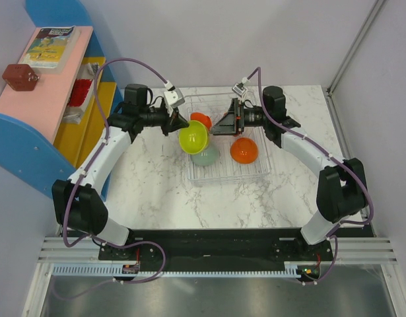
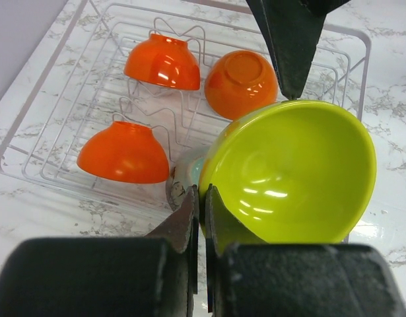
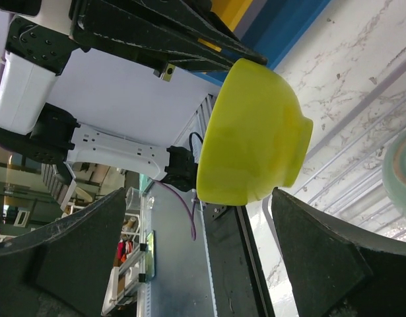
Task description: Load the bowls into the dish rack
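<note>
Left hand (image 2: 201, 198) is pinching the rim of the lime-yellow bowl (image 2: 288, 178) and holding it tipped on its side above the clear dish rack (image 1: 232, 170) on the marble worktop (image 1: 156, 191). Right hand (image 1: 217, 125) is spread wide, facing that bowl. Three orange bowls (image 2: 163, 61) sit in the rack, and the grey-green bowl (image 1: 207, 157) is just under the lime one.

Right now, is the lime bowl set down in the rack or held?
Held, tipped sideways: the left gripper pinches the lime bowl by its rim over the dish rack.
</note>
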You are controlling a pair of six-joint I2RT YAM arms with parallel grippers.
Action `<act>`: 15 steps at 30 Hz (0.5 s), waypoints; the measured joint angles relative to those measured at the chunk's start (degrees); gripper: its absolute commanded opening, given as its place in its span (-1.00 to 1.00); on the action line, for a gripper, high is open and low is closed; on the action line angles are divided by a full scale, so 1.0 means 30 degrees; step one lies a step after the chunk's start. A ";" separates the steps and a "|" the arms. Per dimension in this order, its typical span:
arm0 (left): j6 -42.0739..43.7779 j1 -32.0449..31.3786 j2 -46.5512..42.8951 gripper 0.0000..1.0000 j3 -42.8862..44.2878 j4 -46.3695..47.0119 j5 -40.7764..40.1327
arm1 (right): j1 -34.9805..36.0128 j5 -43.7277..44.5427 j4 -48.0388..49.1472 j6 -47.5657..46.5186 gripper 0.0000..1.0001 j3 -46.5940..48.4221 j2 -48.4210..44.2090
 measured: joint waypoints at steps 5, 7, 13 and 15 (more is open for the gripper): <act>-0.0342 -0.0182 0.0000 -0.96 0.0226 0.0437 -0.0189 | 0.0000 -0.0066 0.0532 0.0102 0.96 0.0007 0.0073; -0.0444 -0.0299 0.0000 -0.96 0.0226 0.0627 -0.0248 | 0.0000 -0.0073 0.0525 -0.0022 0.96 0.0000 0.0248; -0.0780 -0.0641 -0.0007 -0.96 0.0226 0.0954 -0.0481 | 0.0029 -0.0058 0.0423 -0.0182 0.96 0.0000 0.0911; -0.0860 -0.0721 -0.0044 -0.96 0.0226 0.1042 -0.0546 | 0.0036 -0.0058 0.0408 -0.0211 0.96 0.0000 0.1027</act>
